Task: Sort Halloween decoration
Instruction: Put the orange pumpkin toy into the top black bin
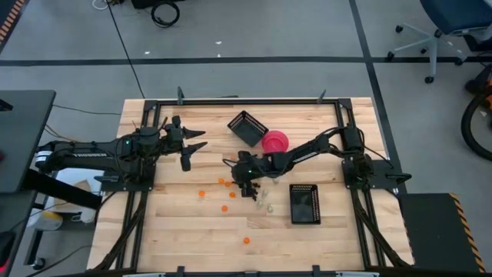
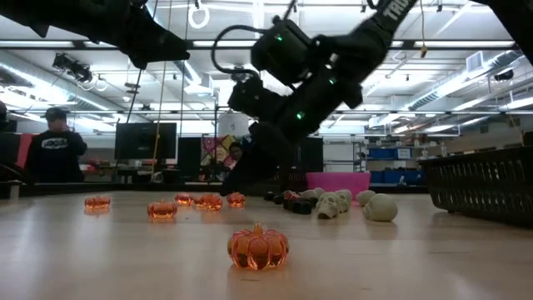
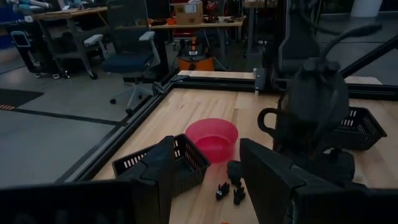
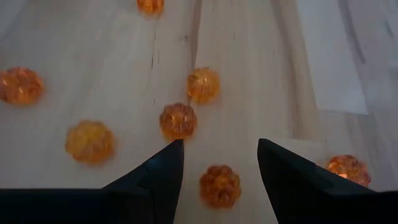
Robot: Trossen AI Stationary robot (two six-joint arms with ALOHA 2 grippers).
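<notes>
Orange pumpkin trinkets lie scattered on the wooden table (image 1: 192,231); the right wrist view shows seven. One pumpkin (image 4: 219,185) sits between the spread fingers of the right gripper (image 4: 221,168), which hangs low over the cluster, holding nothing. Pale trinkets (image 2: 354,204) and black trinkets (image 2: 287,201) lie bunched beside them, too small to count. Two black baskets (image 1: 247,127) (image 1: 304,203) and one pink bowl (image 1: 275,141) stand nearby. The left gripper (image 1: 194,146) hovers apart, fingers spread, empty.

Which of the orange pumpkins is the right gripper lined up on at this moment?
The orange pumpkin lying between the right gripper's open fingers in the right wrist view. The other pumpkins lie out ahead of the fingertips or off to the sides, none between the fingers.
</notes>
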